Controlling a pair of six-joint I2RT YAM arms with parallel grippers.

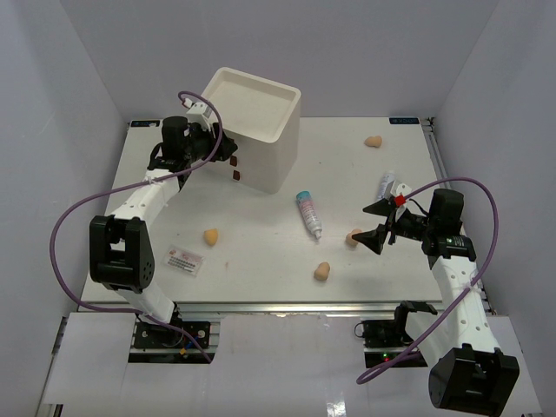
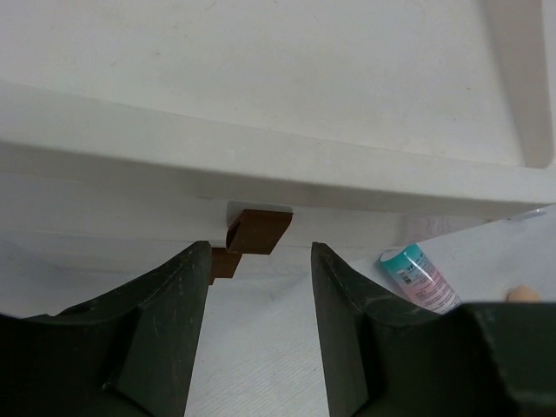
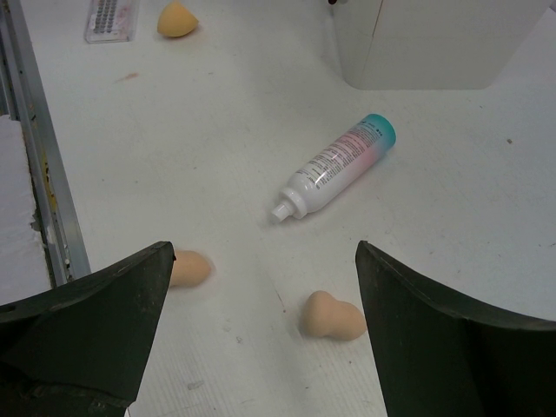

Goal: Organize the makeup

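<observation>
The makeup lies scattered on the table. A teal-pink labelled tube (image 1: 307, 211) (image 3: 334, 168) is in the middle and a second white tube (image 1: 386, 184) to its right. Tan sponges sit at the far right (image 1: 373, 141), left (image 1: 211, 235), front (image 1: 322, 271) and by my right gripper (image 1: 354, 236) (image 3: 333, 316). The red-printed packet (image 1: 184, 261) is at the front left. My right gripper (image 1: 380, 221) (image 3: 261, 252) hangs open over that sponge. My left gripper (image 1: 228, 156) (image 2: 261, 252) is open and empty, its tips just short of a brown handle (image 2: 259, 230).
The cream drawer chest (image 1: 256, 130) (image 2: 261, 104) stands at the back left, with a second brown handle (image 2: 224, 262) lower on its front. Another sponge (image 3: 187, 268) lies beside my right gripper's left finger. The table's metal front rail (image 3: 43, 174) runs close by.
</observation>
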